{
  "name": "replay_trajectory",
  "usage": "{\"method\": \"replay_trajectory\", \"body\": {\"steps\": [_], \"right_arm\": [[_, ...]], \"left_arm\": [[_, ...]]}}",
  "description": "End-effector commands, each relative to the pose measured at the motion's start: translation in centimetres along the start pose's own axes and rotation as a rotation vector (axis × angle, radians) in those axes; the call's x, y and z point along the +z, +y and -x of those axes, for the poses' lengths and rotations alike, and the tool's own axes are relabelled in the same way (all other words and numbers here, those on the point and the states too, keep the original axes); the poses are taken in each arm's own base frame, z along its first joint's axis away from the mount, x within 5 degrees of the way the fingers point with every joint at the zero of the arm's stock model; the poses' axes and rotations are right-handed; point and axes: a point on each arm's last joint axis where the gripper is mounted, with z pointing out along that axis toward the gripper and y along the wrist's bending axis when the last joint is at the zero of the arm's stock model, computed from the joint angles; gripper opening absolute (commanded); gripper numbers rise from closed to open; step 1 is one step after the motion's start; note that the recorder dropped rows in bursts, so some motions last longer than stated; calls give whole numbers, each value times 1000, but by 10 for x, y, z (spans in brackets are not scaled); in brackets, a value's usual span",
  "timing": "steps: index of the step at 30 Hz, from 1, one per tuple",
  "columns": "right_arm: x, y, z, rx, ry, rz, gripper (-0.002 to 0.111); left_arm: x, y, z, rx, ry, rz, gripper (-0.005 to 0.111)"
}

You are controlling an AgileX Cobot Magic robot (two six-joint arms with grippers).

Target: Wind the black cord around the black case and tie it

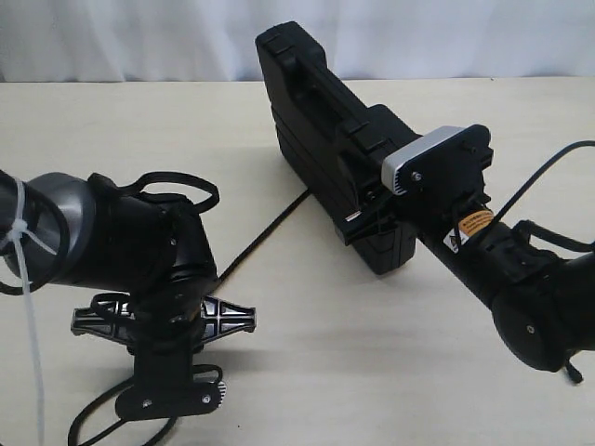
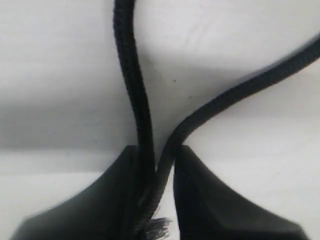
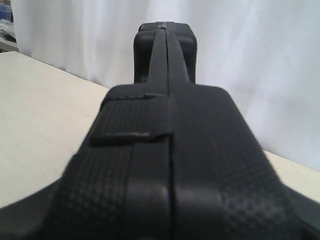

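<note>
Left gripper (image 2: 156, 160) seems pinched on both strands of thin braided black cord (image 2: 131, 75); short frayed tail may slip. Right gripper (image 1: 372, 218) clamps matte black plastic case (image 1: 316, 102).

black cord (image 2: 132, 85): braided weave | black case (image 3: 210, 150): dotted texture | table (image 1: 353, 372): beige | curtain (image 1: 139, 37): white

**Hidden, cropped and blurred regions in the three views**

Left wrist view: the picture's edge crops both fingers (image 2: 210, 200) of my left gripper (image 2: 156, 152). It also cuts the frayed tuft (image 2: 159, 229) of the black cord (image 2: 134, 90), and all of this is soft-focused. Exterior view: my left arm (image 1: 139, 242) covers that gripper. The cord vanishes beneath the arm at one end and is lost at the foot of the black case (image 1: 316, 102) at the other. The grey camera block (image 1: 423, 158) masks most of my right gripper (image 1: 374, 218). Right wrist view: the case's near end is blurred and cropped.
</note>
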Motion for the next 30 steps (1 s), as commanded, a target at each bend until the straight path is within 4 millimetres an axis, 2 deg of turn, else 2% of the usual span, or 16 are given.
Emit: {"method": "replay_trajectory", "body": {"steps": [1,2,4,6,8,9,10,11,12,14,16,21,26,30], "right_arm": [[-1,3,-12,5,95,28,4],[-1,3,-12,5,95,28,4],[-1,3,-12,5,95,28,4],[-1,3,-12,9,98,28,4],[-1,3,-12,9,98,28,4],[-1,3,-12,9,98,28,4],[-1,3,-12,9,98,28,4],[-1,3,-12,9,98,28,4],[-1,3,-12,9,98,28,4],[-1,3,-12,9,98,28,4],[-1,3,-12,9,98,28,4],[-1,3,-12,9,98,28,4],[-1,3,-12,9,98,28,4],[-1,3,-12,9,98,28,4]], "left_arm": [[4,-4,3,-202,6,-60,0],[3,-5,1,-252,37,-61,0],[-1,-7,-8,-457,136,-38,0],[-14,-14,-33,-855,336,85,0],[-22,-30,-52,-1139,366,179,0],[-25,-37,-59,-1254,342,212,0],[-32,-54,-75,-1480,265,288,0],[-38,-62,-84,-1603,221,333,0],[-51,-76,-99,-1809,135,398,0],[-69,-81,-112,-1980,40,438,0],[-100,-76,-123,-2197,-166,422,0],[-129,-50,-124,-2366,-588,257,0],[-124,-41,-132,-2443,-603,92,0],[-119,-29,-140,-2476,-655,25,0]]}}
